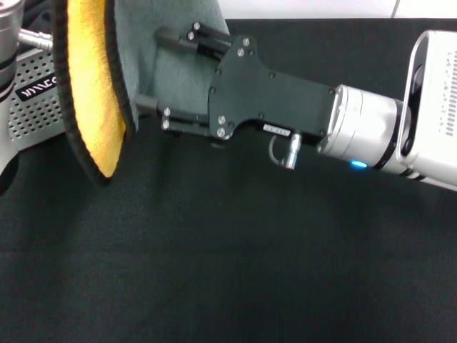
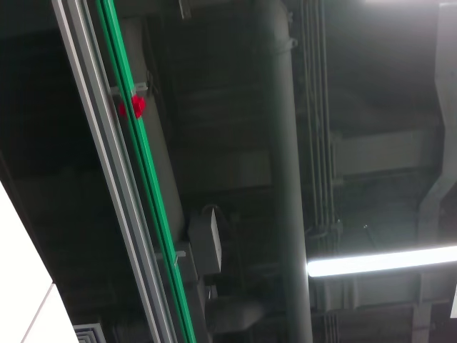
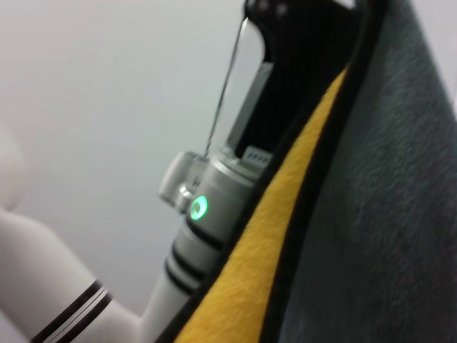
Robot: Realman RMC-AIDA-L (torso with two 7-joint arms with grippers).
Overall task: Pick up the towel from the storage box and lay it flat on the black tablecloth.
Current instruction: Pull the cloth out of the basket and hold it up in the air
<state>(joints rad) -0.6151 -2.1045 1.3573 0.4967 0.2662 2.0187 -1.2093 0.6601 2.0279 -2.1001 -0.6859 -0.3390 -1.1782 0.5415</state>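
A dark ceiling shows overhead, crossed by a thick grey pipe and a slanting green rail. A lit fluorescent tube glows beside the pipe. Elsewhere, a plain pale wall stands behind.

Head view is evenly lit from above, the tablecloth dull with faint sheen. Left wrist view is dim but for a glaring ceiling light. Right wrist view is soft, the towel out of focus
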